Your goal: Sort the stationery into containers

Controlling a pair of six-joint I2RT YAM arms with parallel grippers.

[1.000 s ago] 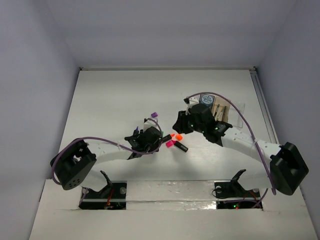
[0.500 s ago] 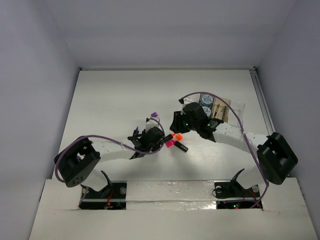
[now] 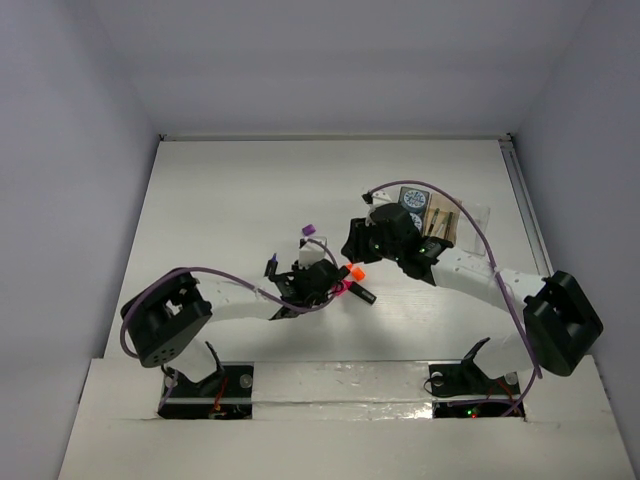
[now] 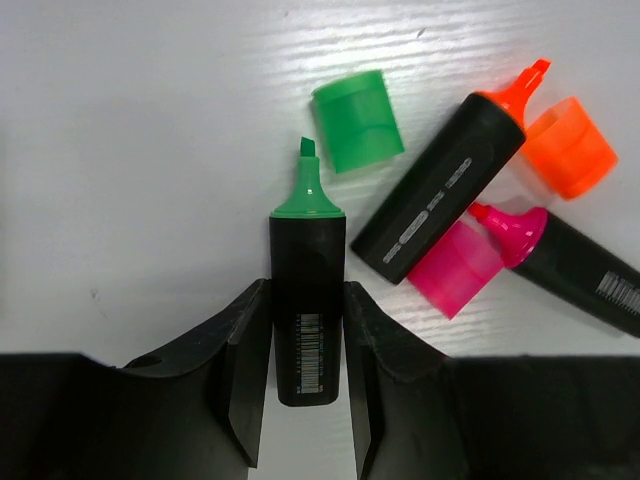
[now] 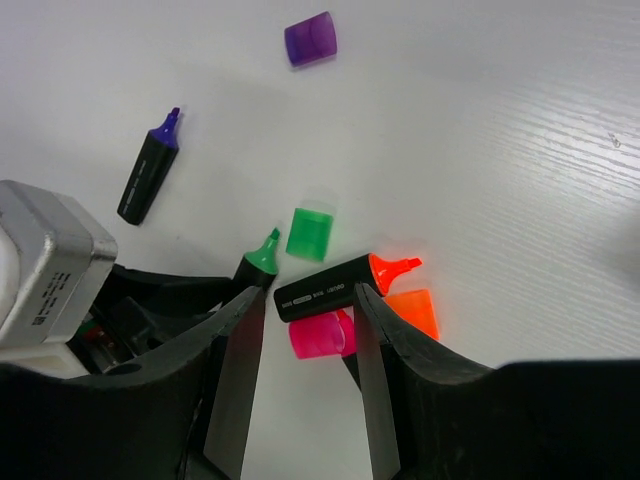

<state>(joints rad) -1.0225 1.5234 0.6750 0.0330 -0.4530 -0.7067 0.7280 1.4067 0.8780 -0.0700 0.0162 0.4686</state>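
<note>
Four highlighters are lying uncapped around the middle of the table point(image 3: 220, 190), a bit closer to the near edge.

The green highlighter point(image 4: 307, 300) is the one getting attention. The left claw point(image 4: 308, 292) has both fingers pressed against the sides of its black body, so it's pinching it, tip pointing away from the wrist. Can't tell if it's actually off the surface.

The green cap point(image 4: 357, 120) sits just past that tip, not touching. Right next to it there's a little pile-up:
- the orange highlighter point(image 4: 435, 175) lies at a slant
- the orange cap point(image 4: 568, 147) sits up against its tip end
- the pink cap point(image 4: 455, 270) is tucked against its body
- the pink highlighter point(image 4: 575, 270) has its nib right at the pink cap

The right claw point(image 5: 307, 300) is over that pile with its fingers spread and nothing pinched. From its wrist camera the orange one runs crossways just past the fingertips.

The purple highlighter point(image 5: 150, 175) is off by itself, further toward the left edge. The purple cap point(image 5: 310, 38) is well apart from it, nearer the far edge.

Over toward the right edge is the clear box point(image 3: 470, 215), with round blue-and-white pieces point(image 3: 410, 196) at its left end.
</note>
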